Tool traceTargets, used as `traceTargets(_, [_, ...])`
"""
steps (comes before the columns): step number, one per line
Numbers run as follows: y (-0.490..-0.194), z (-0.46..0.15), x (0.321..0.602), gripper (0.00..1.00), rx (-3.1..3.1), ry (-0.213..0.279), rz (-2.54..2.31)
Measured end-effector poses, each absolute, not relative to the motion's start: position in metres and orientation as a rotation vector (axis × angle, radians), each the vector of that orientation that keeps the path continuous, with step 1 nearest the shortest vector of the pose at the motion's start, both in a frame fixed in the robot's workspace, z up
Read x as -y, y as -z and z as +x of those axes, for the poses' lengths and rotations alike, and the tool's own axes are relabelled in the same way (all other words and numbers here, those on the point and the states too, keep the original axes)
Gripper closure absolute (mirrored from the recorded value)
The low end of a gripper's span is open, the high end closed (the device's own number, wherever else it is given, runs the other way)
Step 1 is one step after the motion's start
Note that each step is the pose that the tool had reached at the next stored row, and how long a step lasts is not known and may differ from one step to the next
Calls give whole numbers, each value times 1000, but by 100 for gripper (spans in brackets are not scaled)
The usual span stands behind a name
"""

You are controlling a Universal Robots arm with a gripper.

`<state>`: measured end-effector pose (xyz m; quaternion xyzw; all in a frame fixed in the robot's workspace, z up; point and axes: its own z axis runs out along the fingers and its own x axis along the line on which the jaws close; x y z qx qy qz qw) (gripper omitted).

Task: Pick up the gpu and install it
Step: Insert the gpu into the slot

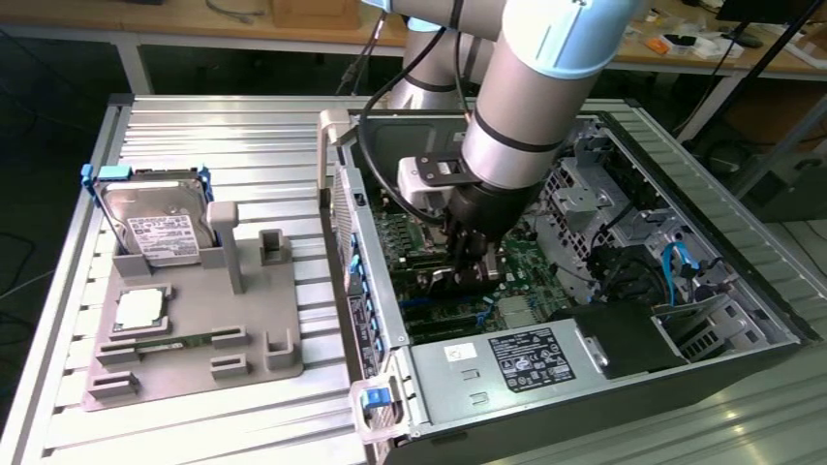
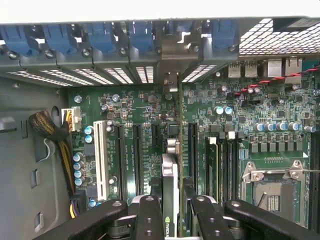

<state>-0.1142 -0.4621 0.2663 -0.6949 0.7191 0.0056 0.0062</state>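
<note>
Fingers (image 2: 149, 215) pinch the gpu (image 2: 170, 180) edge-on over the motherboard (image 2: 250, 110); the card's lower edge is hidden, so its seating is unclear.

the gpu (image 2: 170, 172) sits in the computer case (image 1: 762, 291) over the motherboard (image 2: 135, 115), hard drive (image 1: 162, 232) to the exterior view's left.

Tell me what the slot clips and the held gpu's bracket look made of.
Slot clips: blue, slightly glossy, moulded shapes, likely plastic. Bracket of the gpu, gripped in the gripper: dull grey sheet with bent edges, probably metal.
</note>
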Motion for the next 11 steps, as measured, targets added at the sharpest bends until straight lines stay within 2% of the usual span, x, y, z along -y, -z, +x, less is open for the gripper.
traceTargets(11, [-266,-115,462,73,-2247,-24,-2171])
